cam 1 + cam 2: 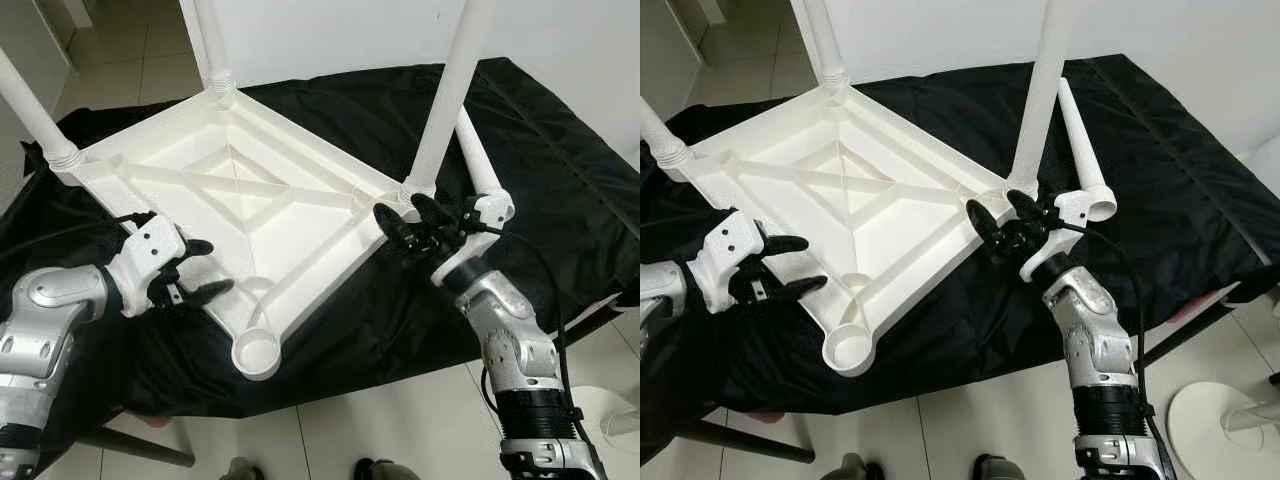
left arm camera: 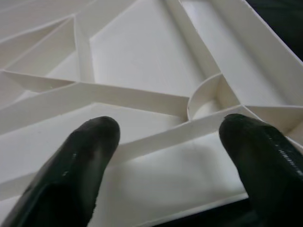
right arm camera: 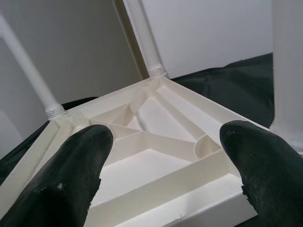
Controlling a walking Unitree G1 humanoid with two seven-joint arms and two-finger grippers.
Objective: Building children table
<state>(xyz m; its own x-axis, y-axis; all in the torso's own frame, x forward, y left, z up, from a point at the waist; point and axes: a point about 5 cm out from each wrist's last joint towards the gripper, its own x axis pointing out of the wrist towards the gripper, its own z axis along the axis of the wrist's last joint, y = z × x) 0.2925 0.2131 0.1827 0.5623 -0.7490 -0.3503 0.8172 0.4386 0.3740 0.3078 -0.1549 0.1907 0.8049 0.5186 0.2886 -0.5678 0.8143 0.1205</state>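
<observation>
Jaws spread on both grippers: left gripper (image 1: 196, 268), right gripper (image 1: 408, 222) flank upturned tabletop (image 1: 240, 205) edges, not gripping.

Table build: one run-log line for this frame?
stage: three legs fitted, near corner socket empty | table top upside down on black cloth | spare leg lying loose | left gripper open at edge | right gripper open at corner

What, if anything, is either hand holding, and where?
Nothing is held. Both the left hand and right hand are open beside the upturned table top, at opposite edges.
</observation>
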